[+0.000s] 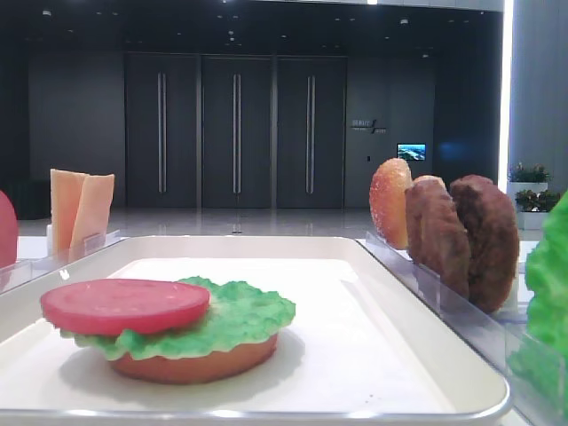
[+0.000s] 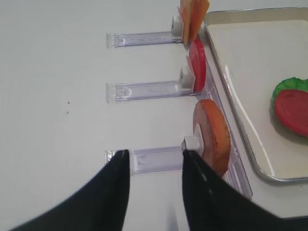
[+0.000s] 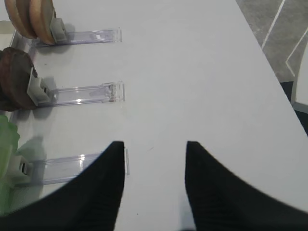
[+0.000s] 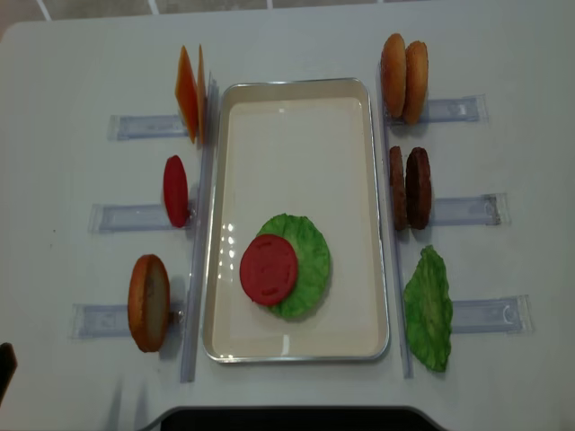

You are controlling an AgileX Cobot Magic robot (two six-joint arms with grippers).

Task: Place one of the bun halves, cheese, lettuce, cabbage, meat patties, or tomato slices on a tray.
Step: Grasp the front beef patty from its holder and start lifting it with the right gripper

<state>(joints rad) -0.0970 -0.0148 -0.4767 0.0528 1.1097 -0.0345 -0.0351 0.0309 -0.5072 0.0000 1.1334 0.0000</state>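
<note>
The white tray [image 4: 296,90] holds a bun base [image 1: 195,364] topped with lettuce [image 4: 310,260] and a tomato slice [image 4: 269,268]. Right of the tray stand two bun halves [image 4: 403,76], two meat patties [image 4: 410,187] and a second lettuce leaf [image 4: 429,308]. On its left stand cheese [image 4: 189,92], a tomato slice [image 4: 175,190] and a bun half [image 2: 214,137]. My left gripper [image 2: 155,153] is open over that bun's clear rack, holding nothing. My right gripper [image 3: 155,144] is open and empty over bare table, right of the second lettuce leaf.
Clear plastic racks [image 4: 467,211] stick out from both long sides of the tray across the white table [image 4: 287,36]. In the right wrist view the table's edge [image 3: 269,62] runs to the right, with dark floor beyond it.
</note>
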